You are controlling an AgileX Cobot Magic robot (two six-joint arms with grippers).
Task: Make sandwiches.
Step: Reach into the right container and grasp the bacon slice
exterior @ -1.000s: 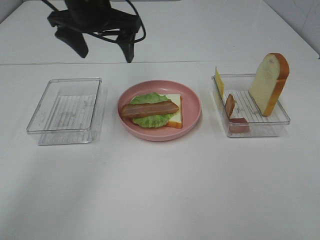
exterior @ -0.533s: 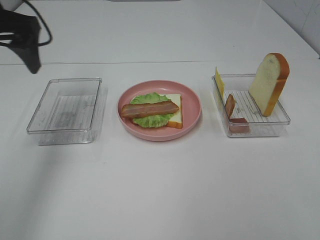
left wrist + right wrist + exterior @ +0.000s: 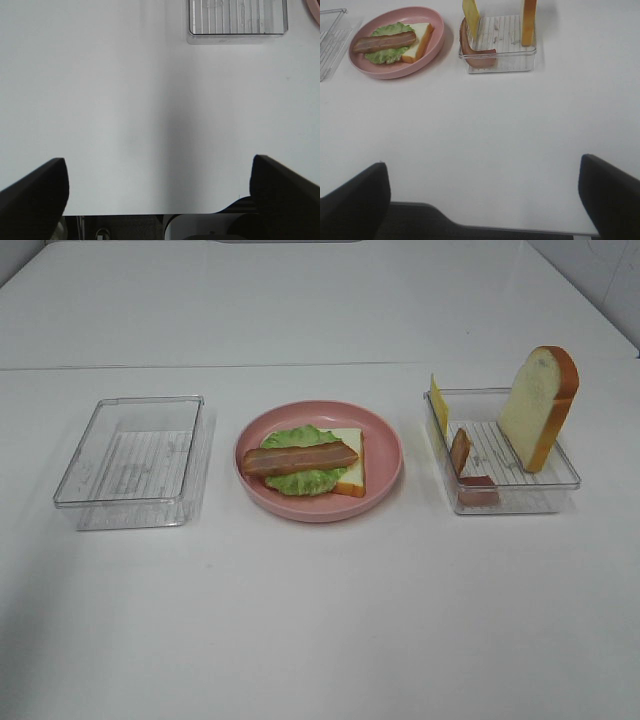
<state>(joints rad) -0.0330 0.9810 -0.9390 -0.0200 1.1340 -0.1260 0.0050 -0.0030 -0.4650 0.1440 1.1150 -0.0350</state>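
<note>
The left arm has gone from the high view; the left gripper (image 3: 160, 185) and right gripper (image 3: 484, 187) both stand spread and empty, fingers cut off at the frame corners; the sandwich (image 3: 312, 460) lies unmoved on the pink plate (image 3: 385, 455); the right tray (image 3: 560, 480) wall blurs its bacon strips (image 3: 460, 452).

white table (image 3: 320, 630) fills the high view; faint seam line (image 3: 300, 365) crosses it at 12 o'clock, behind everything else; round pink plate (image 3: 386, 454) near centre, shallow raised rim; clear plastic box (image 3: 135, 465) at 9 o'clock of the plate, just beside it, not touching; open-topped, ribbed floor, rounded corners; second clear plastic box (image 3: 525, 498) at 3 o'clock of the plate, same build, small gap to the plate rim; both boxes sit upright and roughly level with each other
</note>
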